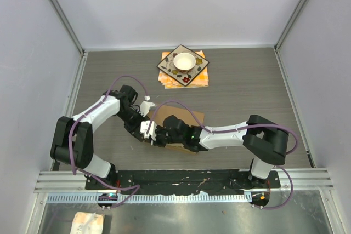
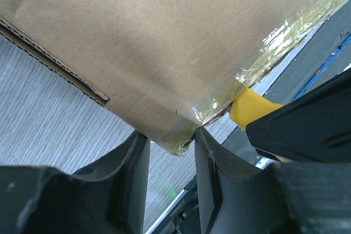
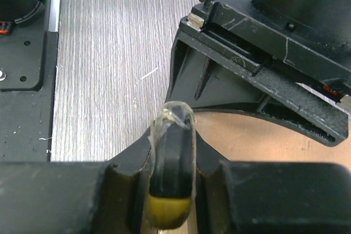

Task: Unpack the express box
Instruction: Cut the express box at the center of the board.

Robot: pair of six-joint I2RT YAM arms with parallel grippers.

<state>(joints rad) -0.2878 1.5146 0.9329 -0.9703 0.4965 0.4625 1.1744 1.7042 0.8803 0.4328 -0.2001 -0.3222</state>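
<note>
Express box [image 1: 189, 118] sits near centre on the counter [image 1: 247, 91]; left jaws half-closed, pinching its taped near-left corner; right jaws clamped on a black-and-yellow tool [image 3: 173, 146]. Advice: steady the corner; run the tool shallow along the tape seam [image 2: 285, 31].

I see matt brown corrugated cardboard on the box [image 2: 164, 42], glossy wrinkled clear tape [image 2: 279, 34] along its edge, a matt grey wood-grain table [image 3: 109, 53], and a smooth plastic-looking tool [image 3: 173, 157].

No lettering, label, brand, number or sign could be read anywhere; the express box [image 2: 164, 42] was seen as unprinted cardboard.
</note>
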